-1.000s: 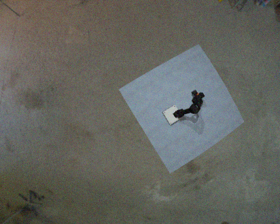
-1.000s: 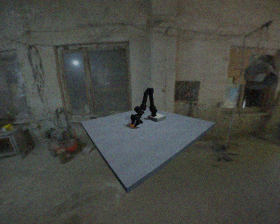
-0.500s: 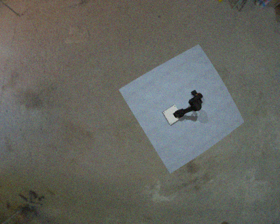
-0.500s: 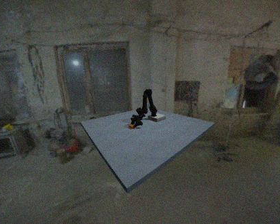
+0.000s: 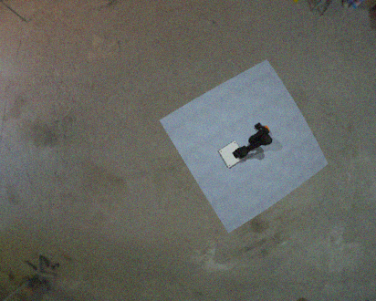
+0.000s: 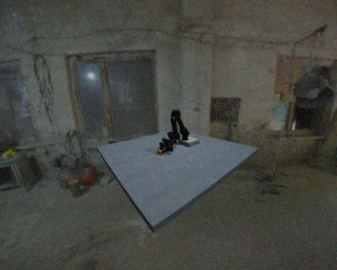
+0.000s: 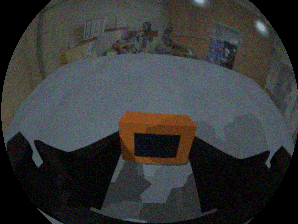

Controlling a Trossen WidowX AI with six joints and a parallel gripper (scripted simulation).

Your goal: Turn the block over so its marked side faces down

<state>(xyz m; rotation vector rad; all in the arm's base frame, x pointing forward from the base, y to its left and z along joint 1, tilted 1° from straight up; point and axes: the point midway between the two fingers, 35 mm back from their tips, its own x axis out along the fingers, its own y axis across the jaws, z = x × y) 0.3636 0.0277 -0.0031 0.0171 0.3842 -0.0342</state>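
The orange block (image 6: 159,151) (image 7: 126,131) is small, with a black rectangle, its marked side, facing the wrist camera. My gripper (image 7: 156,137) is shut on the block, with one black finger at its left end and one at its right. The wrist view looks far across the table (image 5: 202,119) (image 6: 164,192) (image 7: 150,82), so the gripper is tilted well toward level. The block is low over the table in the exterior view; whether it touches the surface cannot be told. Its far side is hidden.
The arm's white base block (image 5: 227,154) (image 6: 191,142) sits on the table behind the gripper. The arm's shadow (image 7: 245,132) falls to the right of the block in the wrist view. The table's edges drop to the floor on all sides.
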